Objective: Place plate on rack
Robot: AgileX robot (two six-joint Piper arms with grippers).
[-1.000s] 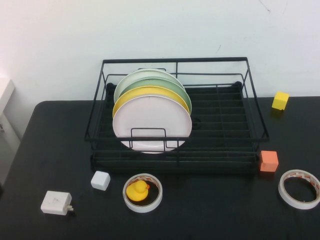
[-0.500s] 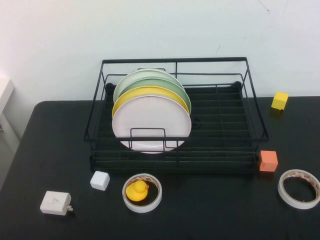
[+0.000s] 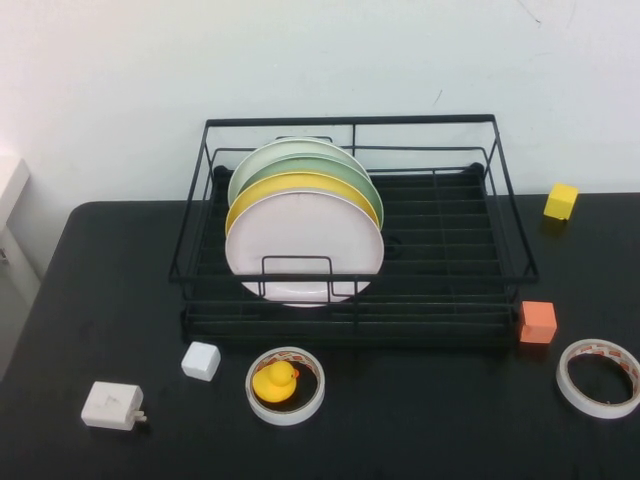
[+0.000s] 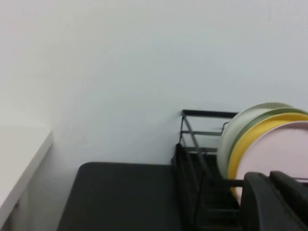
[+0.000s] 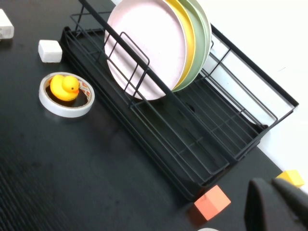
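The plate already stands upright in the rack, frontmost before the yellow plate, so the task looks done, with the left gripper and right gripper both clenched, empty, pulled away.

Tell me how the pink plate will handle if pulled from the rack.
The plate looks rigid and glossy, so probably slippery. It stands upright in the rack against the yellow plate, so it may tip or roll once freed.
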